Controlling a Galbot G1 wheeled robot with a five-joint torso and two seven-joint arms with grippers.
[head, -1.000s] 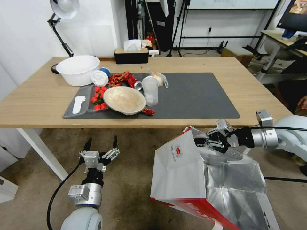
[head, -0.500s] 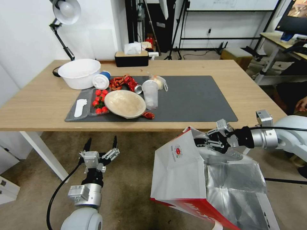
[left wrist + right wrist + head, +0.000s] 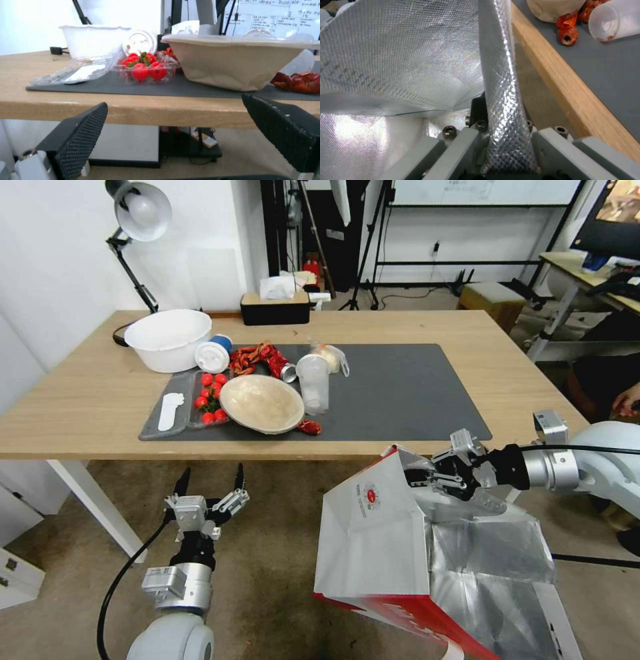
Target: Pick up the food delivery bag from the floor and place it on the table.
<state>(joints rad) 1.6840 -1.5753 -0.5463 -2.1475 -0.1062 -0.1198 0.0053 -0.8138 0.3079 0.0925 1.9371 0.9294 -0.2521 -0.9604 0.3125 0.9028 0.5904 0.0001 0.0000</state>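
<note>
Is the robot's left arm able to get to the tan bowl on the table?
Probably yes. The left tool hangs open below the table edge, in front and to the left of the tan bowl, which sits near that edge. It would need to rise first; the tomato tray, clear cup and small red scrap lie nearby.

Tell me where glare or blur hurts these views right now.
Head view: edges bow, white boxy food delivery bag foil lining shines. Left wrist view: bright white wall washes out the background, open left gripper fingers soft. Right wrist view: right gripper pinches glaring foil; light-wood table edge blurred.
</note>
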